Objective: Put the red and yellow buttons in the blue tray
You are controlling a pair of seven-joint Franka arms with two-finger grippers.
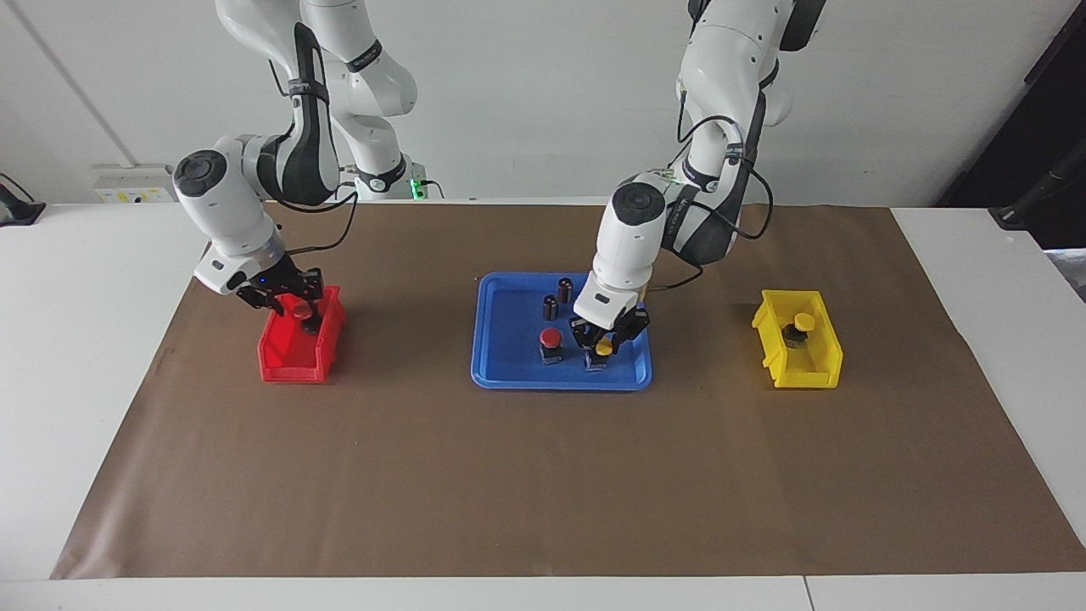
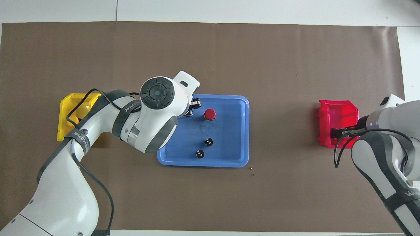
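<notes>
The blue tray [image 1: 509, 380] lies mid-table and also shows in the overhead view [image 2: 238, 131]. In it stand a red button [image 1: 551, 339] [image 2: 209, 114] and two dark capless cylinders [image 1: 565, 288]. My left gripper [image 1: 604, 345] is low in the tray beside the red button, toward the left arm's end. It is opening around a yellow button [image 1: 603, 347], whose base is at the tray's floor. A second yellow button [image 1: 803, 322] sits in the yellow bin [image 1: 802, 373]. My right gripper [image 1: 297, 312] is down in the red bin [image 1: 288, 369], open around a red button [image 1: 301, 312].
The red bin [image 2: 328, 111] stands at the right arm's end of the brown mat and the yellow bin [image 2: 65, 101] at the left arm's end. The left arm's wrist [image 2: 157, 95] covers the tray's corner in the overhead view.
</notes>
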